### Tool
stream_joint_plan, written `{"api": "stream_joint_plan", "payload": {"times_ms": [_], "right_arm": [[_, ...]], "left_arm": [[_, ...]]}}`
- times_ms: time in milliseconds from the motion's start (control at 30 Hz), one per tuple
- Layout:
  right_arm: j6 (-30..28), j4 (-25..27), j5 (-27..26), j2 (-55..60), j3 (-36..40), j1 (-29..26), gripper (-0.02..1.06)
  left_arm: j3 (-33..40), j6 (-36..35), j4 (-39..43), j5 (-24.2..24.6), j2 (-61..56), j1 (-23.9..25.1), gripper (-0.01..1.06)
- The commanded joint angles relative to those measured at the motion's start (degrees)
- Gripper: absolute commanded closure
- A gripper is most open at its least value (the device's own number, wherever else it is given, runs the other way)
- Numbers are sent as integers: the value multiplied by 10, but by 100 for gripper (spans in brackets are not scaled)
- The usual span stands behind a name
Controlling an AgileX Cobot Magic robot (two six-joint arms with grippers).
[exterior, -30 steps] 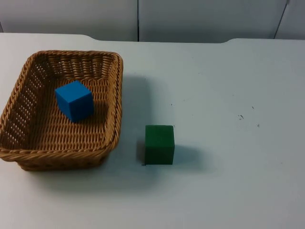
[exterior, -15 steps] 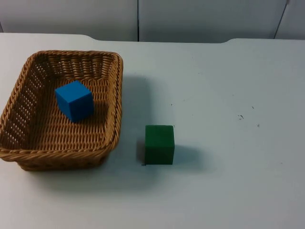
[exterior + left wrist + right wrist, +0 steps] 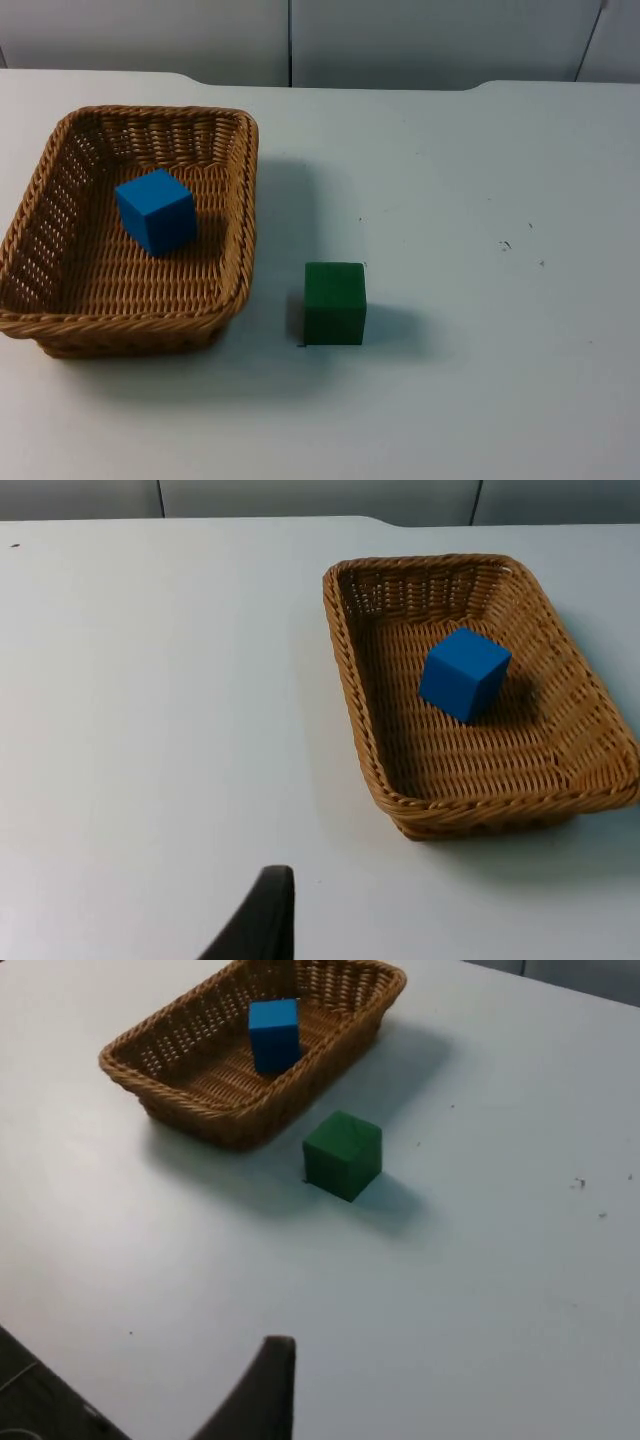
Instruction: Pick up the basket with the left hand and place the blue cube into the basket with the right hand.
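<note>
Two grippers back above table (image 3: 480, 380), finger spread unclear, blue cube (image 3: 155, 211) in basket (image 3: 240, 200), green cube (image 3: 335, 302) beside.

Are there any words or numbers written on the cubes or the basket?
No text to read: the blue cube, the green cube and the basket carry no words, numbers or labels. The table has only a few tiny dark specks, not letters.
</note>
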Motion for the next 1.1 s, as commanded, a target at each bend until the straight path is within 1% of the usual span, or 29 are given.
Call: {"api": "stream_joint_plan", "payload": {"times_ms": [0,33,67,233,267,367,400,433,533,567,633,700,733,867,1067], "right_arm": [[0,-3,-5,-2,4,-23,0],[0,-3,-5,-2,4,-36,0],[0,-3,-5,-2,4,-36,0],[0,-3,-5,-2,4,-121,0],[0,-3,-5,-2,4,-121,0],[0,-3,-5,-2,4,-179,0],[0,-3,-5,-2,4,-179,0],[0,-3,-5,-2,4,-206,0],[0,-3,-5,-2,4,-260,0],[0,-3,-5,-2,4,-260,0],[0,-3,-5,-2,4,-298,0],[0,-3,-5,-2,4,-321,0],[0,-3,-5,-2,4,-321,0],[0,-3,-5,-2,4,-370,0],[0,-3,-5,-2,4,-396,0]], "left_arm": [[2,-1,0,-6,-2,-1,0],[2,-1,0,-6,-2,-1,0],[2,-1,0,-6,-2,-1,0],[2,-1,0,-6,-2,-2,0],[2,-1,0,-6,-2,-2,0],[2,-1,0,-6,-2,-2,0],[2,-1,0,-6,-2,-2,0],[2,-1,0,-6,-2,-7,0],[2,-1,0,-6,-2,-21,0],[2,-1,0,-6,-2,-21,0],[2,-1,0,-6,-2,-22,0],[2,-1,0,-6,-2,-22,0],[2,-1,0,-6,-2,-22,0],[2,-1,0,-6,-2,-22,0],[2,-1,0,-6,-2,-22,0]]}}
